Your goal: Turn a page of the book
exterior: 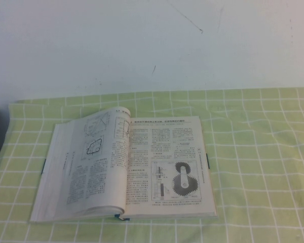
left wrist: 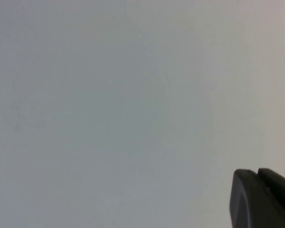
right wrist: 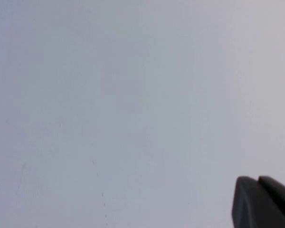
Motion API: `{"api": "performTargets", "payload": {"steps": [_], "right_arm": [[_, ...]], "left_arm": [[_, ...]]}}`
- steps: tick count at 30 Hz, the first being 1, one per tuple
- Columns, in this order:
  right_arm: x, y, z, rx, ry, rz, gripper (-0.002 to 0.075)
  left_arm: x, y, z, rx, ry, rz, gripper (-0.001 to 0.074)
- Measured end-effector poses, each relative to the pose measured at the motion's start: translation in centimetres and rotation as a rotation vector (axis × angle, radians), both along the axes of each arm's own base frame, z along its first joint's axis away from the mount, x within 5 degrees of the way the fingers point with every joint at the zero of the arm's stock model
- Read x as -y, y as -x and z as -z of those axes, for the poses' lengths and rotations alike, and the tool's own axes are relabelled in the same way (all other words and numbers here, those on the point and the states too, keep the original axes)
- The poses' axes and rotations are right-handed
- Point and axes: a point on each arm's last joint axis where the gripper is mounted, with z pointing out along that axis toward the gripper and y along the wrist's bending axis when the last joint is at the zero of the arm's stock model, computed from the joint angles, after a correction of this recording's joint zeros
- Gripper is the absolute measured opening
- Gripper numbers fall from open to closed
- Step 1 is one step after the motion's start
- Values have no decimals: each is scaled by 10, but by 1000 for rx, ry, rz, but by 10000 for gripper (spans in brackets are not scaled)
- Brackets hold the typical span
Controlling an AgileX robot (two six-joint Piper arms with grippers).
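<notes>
Green-checked cloth (exterior: 253, 152) covers the counter, white wall (exterior: 152, 40) behind. On it lies the book (exterior: 124, 169), open and flat, the page (exterior: 169, 167) with the black gear drawing resting on its right half, the polygon-diagram leaf (exterior: 93, 162) arching left. Neither arm reaches the counter. Left gripper (left wrist: 263, 199) faces blank wall, jaws closed. Right gripper (right wrist: 263, 202) likewise faces wall, jaws pressed together.
</notes>
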Motion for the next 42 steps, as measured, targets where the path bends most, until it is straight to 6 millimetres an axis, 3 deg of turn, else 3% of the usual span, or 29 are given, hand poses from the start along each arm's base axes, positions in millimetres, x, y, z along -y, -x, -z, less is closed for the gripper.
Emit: {"api": "performTargets", "payload": {"steps": [19,21,27,35,42], "right_arm": [[2,-4,9,-145,1,19,-3],[2,-4,5,-215,-5,28,-3],[4,8,-27,-389,-23,57,-3],[1,-6,-58,-720,-132,-4,-3],[-6,-36,-63,-981,-71,-114,-3]], "left_arm": [[-1,-6,9,-143,37,4,-4],[-2,-6,4,-203,45,-1,-4],[-4,-2,-40,-397,53,-24,-4],[-3,-44,-67,-748,67,-31,-4],[5,-91,-59,-964,46,16,-4]]}}
